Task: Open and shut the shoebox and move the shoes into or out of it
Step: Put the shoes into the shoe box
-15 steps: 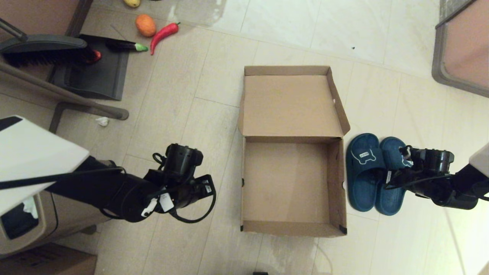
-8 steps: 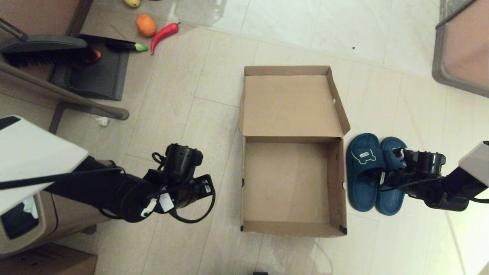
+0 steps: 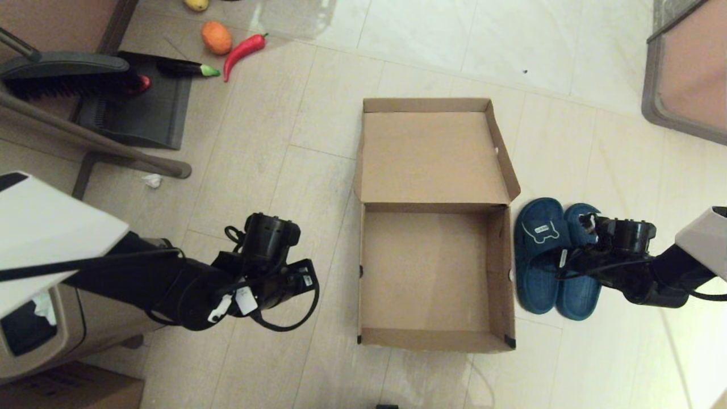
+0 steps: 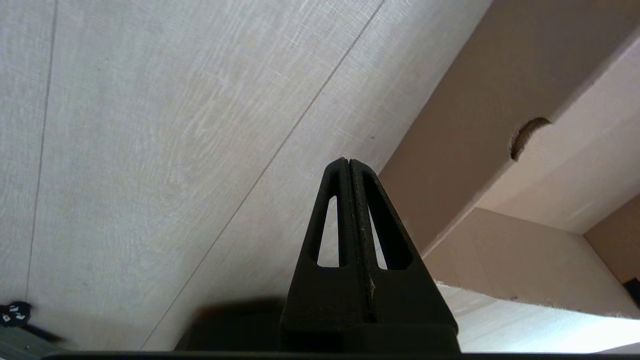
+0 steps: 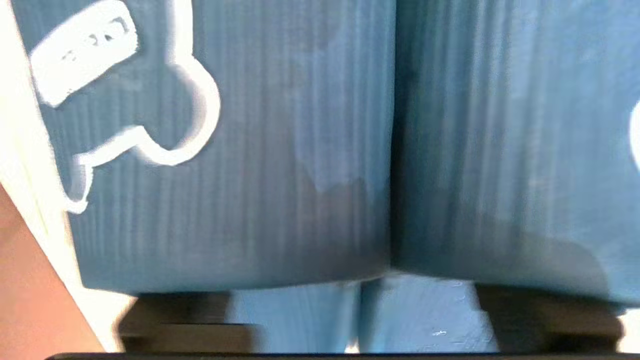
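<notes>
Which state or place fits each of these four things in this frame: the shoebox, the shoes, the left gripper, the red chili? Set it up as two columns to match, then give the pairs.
Column 1:
1. shoebox
2. shoes
3. left gripper
4. red chili

Column 2:
A. fingers pressed together, over bare floor beside the box
B. on the floor beside an orange fruit, far from the box
C. lid folded back, nothing inside
D. side by side on the floor, right of the box

Pairs: 1-C, 2-D, 3-A, 4-B
</notes>
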You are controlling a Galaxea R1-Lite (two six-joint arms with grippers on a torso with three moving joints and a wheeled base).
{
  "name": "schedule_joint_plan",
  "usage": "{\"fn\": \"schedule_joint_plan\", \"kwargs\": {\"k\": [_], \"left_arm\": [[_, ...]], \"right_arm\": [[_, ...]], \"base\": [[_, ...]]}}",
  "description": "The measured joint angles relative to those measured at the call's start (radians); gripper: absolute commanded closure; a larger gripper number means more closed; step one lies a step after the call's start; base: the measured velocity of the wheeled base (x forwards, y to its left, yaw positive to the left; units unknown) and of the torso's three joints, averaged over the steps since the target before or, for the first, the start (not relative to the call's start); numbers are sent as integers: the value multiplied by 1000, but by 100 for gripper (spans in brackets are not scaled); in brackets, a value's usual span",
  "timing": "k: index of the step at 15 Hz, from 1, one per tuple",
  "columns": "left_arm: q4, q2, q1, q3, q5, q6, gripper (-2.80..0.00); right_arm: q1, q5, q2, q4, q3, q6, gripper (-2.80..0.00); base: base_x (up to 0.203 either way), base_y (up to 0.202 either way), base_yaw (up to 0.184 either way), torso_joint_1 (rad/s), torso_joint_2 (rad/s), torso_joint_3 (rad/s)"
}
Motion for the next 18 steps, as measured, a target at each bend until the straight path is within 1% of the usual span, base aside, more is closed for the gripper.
{"fn": "schedule_joint_plan", "kwargs": {"k": [5,8,11,15,18], "left_arm": [[0,-1,3,0,0,0,0],[0,-1,3,0,-1,1,0],[1,-1,4,-4,-1,1,0],[1,-8,11,-7,-3,1,0],[1,-10,31,-6,-1,1,0]], "right_arm": [[4,-2,12,1,-43,2,0],[5,2,-10,-6,-12,3,0],[5,9,-95,1,116,2,0],[4,12,-285,22,308,2,0],[7,31,-487,148,383,2,0]], "base": [[0,0,0,0,0,0],[0,0,0,0,0,0],[0,0,0,0,0,0],[0,0,0,0,0,0],[0,0,0,0,0,0]]}}
